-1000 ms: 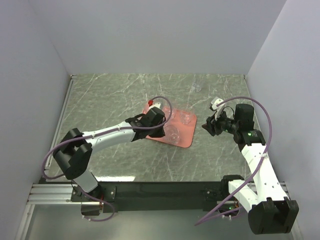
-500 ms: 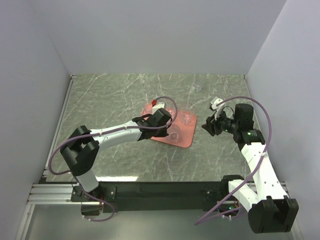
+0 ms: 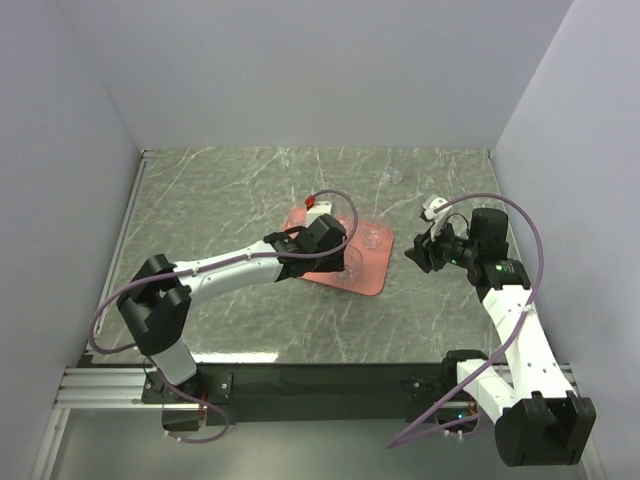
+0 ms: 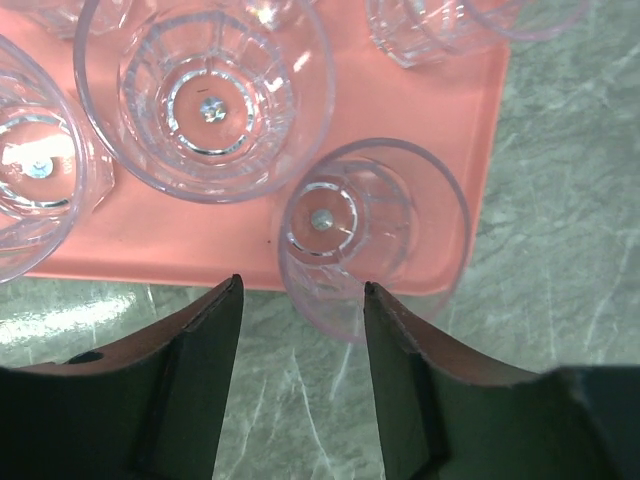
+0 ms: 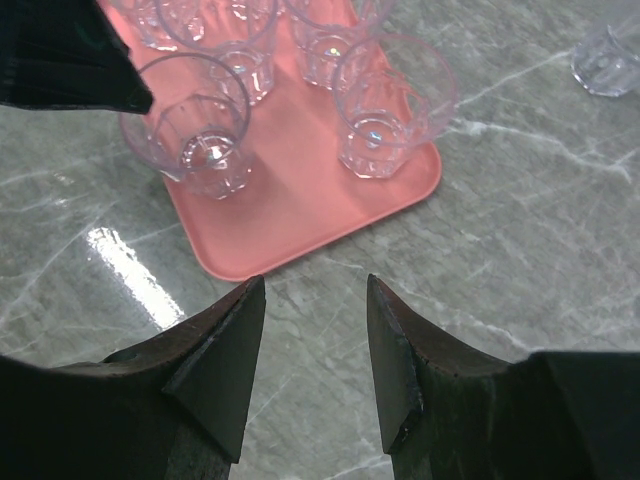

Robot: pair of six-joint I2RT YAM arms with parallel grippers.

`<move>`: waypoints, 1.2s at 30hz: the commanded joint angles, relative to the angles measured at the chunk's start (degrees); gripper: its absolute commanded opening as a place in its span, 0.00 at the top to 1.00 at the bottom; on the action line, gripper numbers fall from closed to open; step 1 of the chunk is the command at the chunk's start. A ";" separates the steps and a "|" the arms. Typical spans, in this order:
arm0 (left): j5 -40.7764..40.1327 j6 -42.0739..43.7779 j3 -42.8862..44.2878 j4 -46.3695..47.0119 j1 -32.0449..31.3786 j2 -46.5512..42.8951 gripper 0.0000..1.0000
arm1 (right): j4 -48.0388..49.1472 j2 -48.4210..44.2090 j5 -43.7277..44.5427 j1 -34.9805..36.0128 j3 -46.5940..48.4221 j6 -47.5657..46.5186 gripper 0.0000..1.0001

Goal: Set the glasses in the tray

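The salmon-pink tray (image 3: 372, 278) lies mid-table and holds several clear glasses. In the left wrist view the nearest glass (image 4: 370, 230) stands upright by the tray's (image 4: 150, 240) near corner. My left gripper (image 4: 302, 285) is open just in front of it, and the glass's near wall reaches in between the fingertips. A bigger-looking glass (image 4: 205, 95) stands to its left. My right gripper (image 5: 312, 280) is open over bare marble, just off the tray's (image 5: 290, 200) right edge, with nothing between its fingers. One more glass (image 5: 610, 60) stands alone on the table beyond the tray (image 3: 393, 176).
Grey walls close in the marble table on three sides. The left arm stretches across the tray's left half in the top view. The left gripper's dark finger (image 5: 70, 50) shows at the upper left of the right wrist view.
The left gripper has gone from shut to open, letting go of the glass that now stands on the tray's near corner. The right arm has not moved.
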 commanded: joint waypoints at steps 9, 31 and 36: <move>-6.44 7.80 0.01 -1.64 -0.58 -15.16 0.21 | 2.02 0.07 0.12 -2.32 0.31 1.18 0.48; -21.22 26.53 -18.27 1.43 20.42 -40.83 0.01 | 3.34 30.64 14.88 -2.14 30.00 22.26 0.47; -22.54 25.03 -18.54 0.29 23.50 -41.36 0.01 | 0.53 42.68 19.72 -1.44 43.61 30.43 0.47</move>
